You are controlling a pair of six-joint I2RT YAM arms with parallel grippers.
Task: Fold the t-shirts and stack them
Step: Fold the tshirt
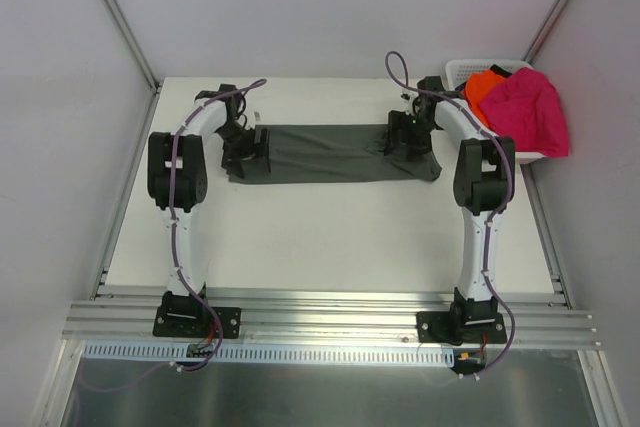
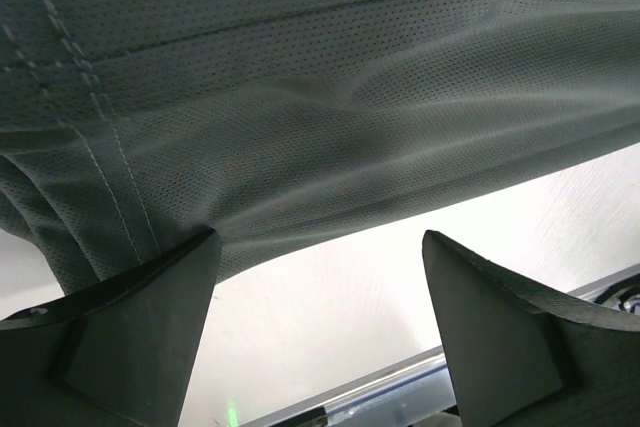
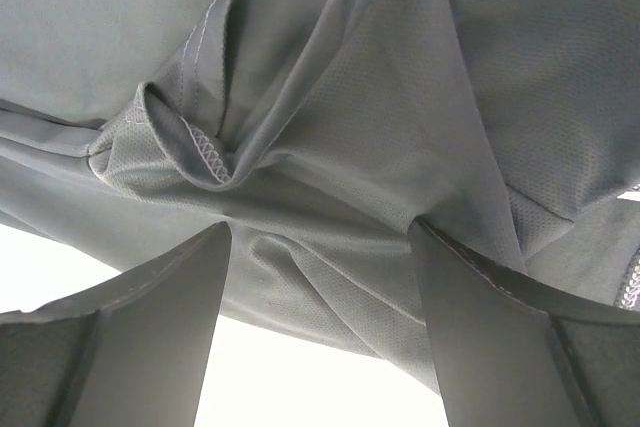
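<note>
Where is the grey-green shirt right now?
In the top view, the grey-green shirt lies in a long strip across the table, its ends at the left pincer and right pincer.

There's a white lattice basket (image 1: 458,71) parked in the far right corner of the counter (image 1: 330,237), pretty much against the wall (image 1: 300,7). Ribbed aluminium rails (image 1: 330,322) run along the counter's near edge, pale grey panels all round.

The left gripper (image 1: 245,152) points down low on its side, fingers spread wide. The right gripper (image 1: 408,137) does the same.
</note>
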